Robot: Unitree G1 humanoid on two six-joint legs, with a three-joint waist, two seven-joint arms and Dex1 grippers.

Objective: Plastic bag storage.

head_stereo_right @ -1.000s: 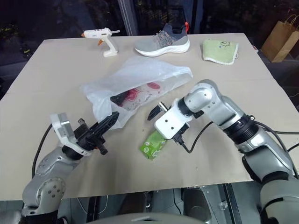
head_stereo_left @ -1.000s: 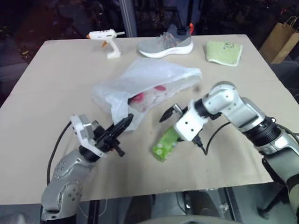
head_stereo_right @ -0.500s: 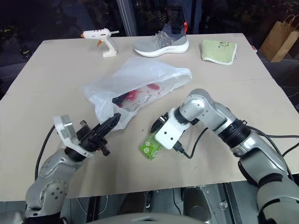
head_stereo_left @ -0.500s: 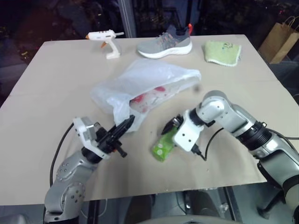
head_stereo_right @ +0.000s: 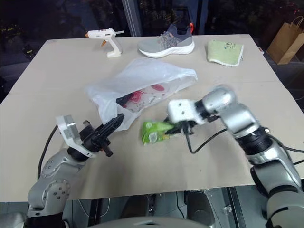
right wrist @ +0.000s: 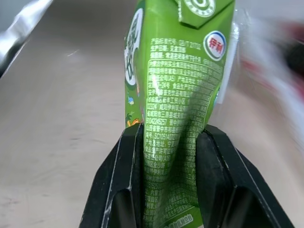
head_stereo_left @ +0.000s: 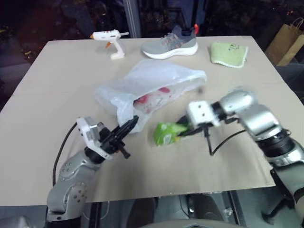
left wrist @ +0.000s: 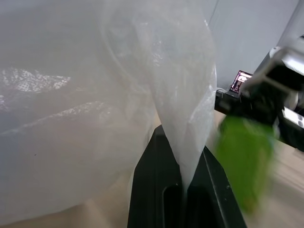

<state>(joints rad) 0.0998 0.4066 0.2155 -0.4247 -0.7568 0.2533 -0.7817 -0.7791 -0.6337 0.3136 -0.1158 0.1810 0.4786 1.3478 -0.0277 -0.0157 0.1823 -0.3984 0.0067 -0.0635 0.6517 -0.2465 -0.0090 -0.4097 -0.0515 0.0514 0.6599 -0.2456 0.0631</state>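
Plastic bag [head_stereo_left: 151,84] edge pinched in left gripper [head_stereo_left: 132,124] jaws; right gripper [right wrist: 166,156] jaws squeeze green carton [right wrist: 178,109].

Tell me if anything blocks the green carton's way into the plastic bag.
Nothing visible does. The right end effector grips the green carton just beside the plastic bag, whose edge the left end effector pinches. Only bare table lies between.
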